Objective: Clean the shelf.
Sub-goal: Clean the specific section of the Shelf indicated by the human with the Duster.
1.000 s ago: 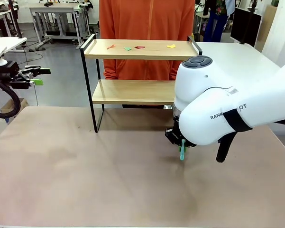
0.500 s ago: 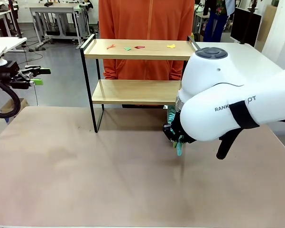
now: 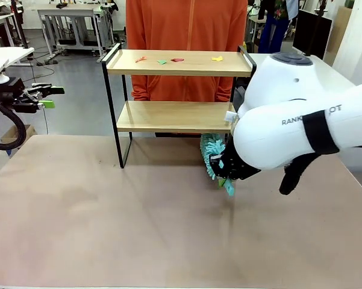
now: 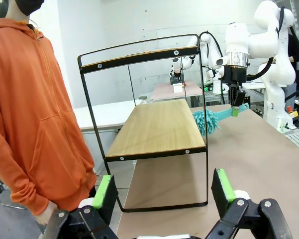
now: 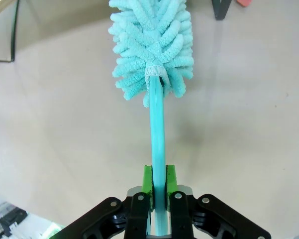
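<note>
Left gripper [image 3: 50,96] hangs open, off the table's [image 3: 108,229] left. The shelf [image 3: 177,115] stands at the far edge, long axis left-right, scraps [image 3: 177,60] on top and a person [image 3: 187,24] behind. Right gripper [image 5: 159,178] clamps a duster [image 5: 154,45], its head near the shelf's lower right end.

Matt wooden, black-metal-framed shelf [image 3: 193,67]; fluffy, perhaps microfibre, duster [image 5: 150,50].

Right legs of shelf [image 3: 168,115] behind right arm [image 3: 289,138]; scraps [image 3: 178,60] indistinct.
</note>
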